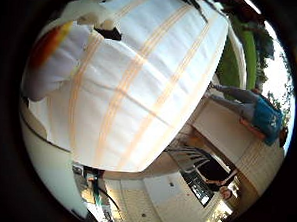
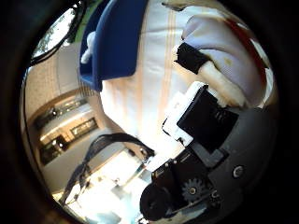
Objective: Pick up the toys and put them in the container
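Note:
A white cloth with orange stripes (image 1: 150,81) covers the table and fills much of the little finger side palm view. In the thumb side palm view a blue container (image 2: 117,37) stands on the cloth, with a small white thing (image 2: 90,47) at its edge. My right hand (image 2: 201,140) shows as white, black and geared parts above the cloth, away from the container. A white rounded thing with an orange-red patch (image 2: 229,56) lies close to the palm; it also shows in the little finger side palm view (image 1: 56,61). I cannot tell whether it is a toy or whether the hand holds it.
Beyond the table edge lies a brick-paved floor (image 1: 242,146). A dark frame-like object (image 2: 112,154) stands on the ground below the table. Grass (image 1: 231,60) lies further out.

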